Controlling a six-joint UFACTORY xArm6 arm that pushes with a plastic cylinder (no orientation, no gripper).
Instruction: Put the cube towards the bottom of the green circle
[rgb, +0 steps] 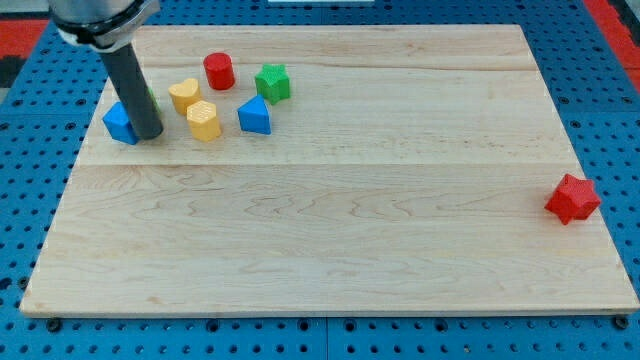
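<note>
The blue cube lies near the view's top left of the wooden board. My tip rests on the board right against the cube's right side. The dark rod rises from there toward the view's top left. I cannot make out the green circle; the rod may be covering it just above the cube.
To the right of the rod lie a yellow heart, a yellow hexagon, a red cylinder, a green star and a blue triangular block. A red star lies at the board's right edge.
</note>
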